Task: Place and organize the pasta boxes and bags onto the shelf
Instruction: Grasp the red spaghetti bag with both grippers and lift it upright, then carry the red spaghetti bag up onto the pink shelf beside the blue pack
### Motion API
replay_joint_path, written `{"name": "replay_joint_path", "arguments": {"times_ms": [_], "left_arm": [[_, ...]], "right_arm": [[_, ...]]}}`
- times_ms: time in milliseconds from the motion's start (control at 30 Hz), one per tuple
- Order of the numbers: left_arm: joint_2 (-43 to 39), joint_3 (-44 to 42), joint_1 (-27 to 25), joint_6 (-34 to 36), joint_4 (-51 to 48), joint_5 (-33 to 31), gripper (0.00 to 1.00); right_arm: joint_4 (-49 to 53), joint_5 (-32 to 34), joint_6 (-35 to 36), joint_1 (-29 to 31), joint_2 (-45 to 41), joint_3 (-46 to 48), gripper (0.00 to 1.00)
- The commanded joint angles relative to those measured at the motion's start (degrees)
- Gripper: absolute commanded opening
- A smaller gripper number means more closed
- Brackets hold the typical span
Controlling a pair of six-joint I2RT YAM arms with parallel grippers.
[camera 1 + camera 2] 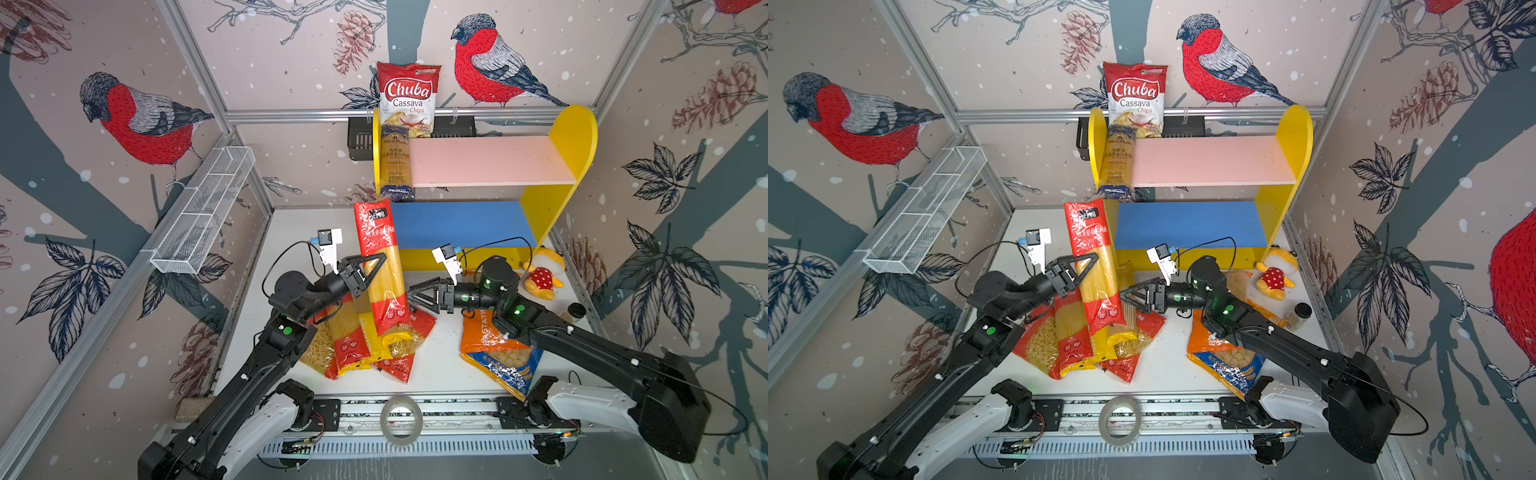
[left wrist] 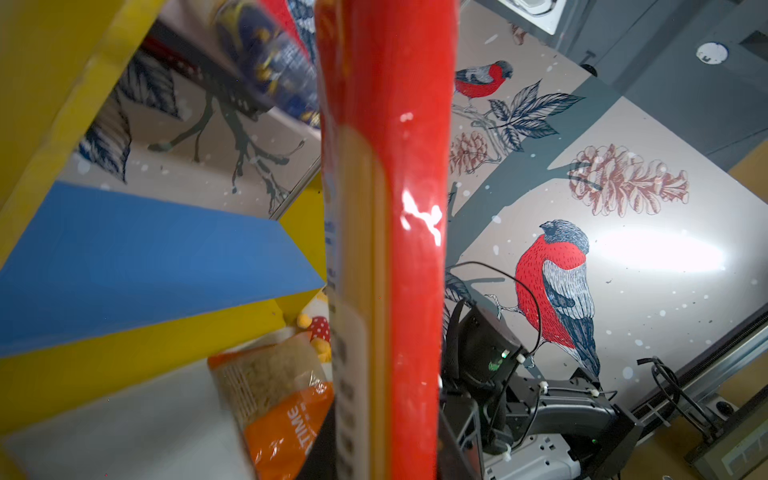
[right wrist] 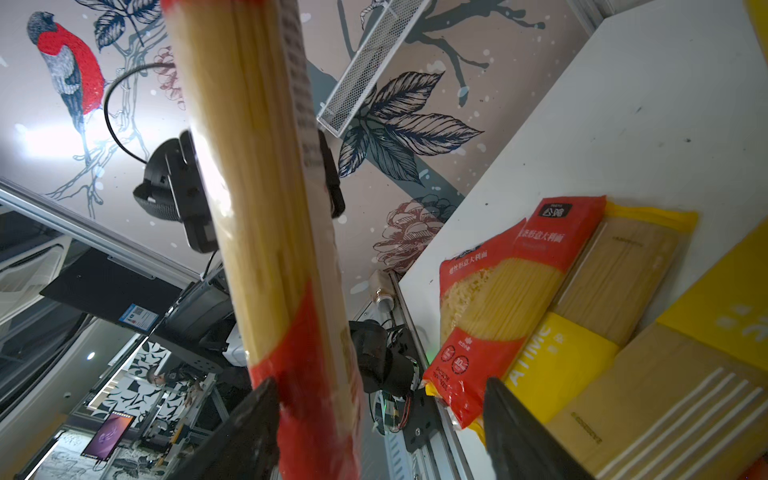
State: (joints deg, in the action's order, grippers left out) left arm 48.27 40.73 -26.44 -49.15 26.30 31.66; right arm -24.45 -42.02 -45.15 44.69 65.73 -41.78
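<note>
place: robot lab cell | evidence: aluminium frame, bird-print panels

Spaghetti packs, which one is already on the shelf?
The long clear and dark blue plastic spaghetti pack, lying on the shelf's pink upper board. None of the others rests on a board.

The white counter carried the shelf at its back edge — on its pink upper board a clear and dark blue spaghetti pack lay against the left side panel, overhanging the front. On the counter lay a heap of pasta packs, an orange bag overlapping a blue-yellow bag, a plush toy and a small jar.
</note>
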Motion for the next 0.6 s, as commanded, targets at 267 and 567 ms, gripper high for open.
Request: {"name": "replay_joint_path", "arguments": {"times_ms": [267,567], "left_arm": [[17.3,21.5,0.0,-1.3,10.6,3.7,0.03],[22.7,24.5,-0.1,-5.6,16.8,4.6,0.03]], "right_arm": [[-9.2,-5.5,-4.4,-6.4,-5.3,-1.2,0.82],[-12.4,-5.9,-3.9,-6.9,-1.5,-6.0,0.76]]}}
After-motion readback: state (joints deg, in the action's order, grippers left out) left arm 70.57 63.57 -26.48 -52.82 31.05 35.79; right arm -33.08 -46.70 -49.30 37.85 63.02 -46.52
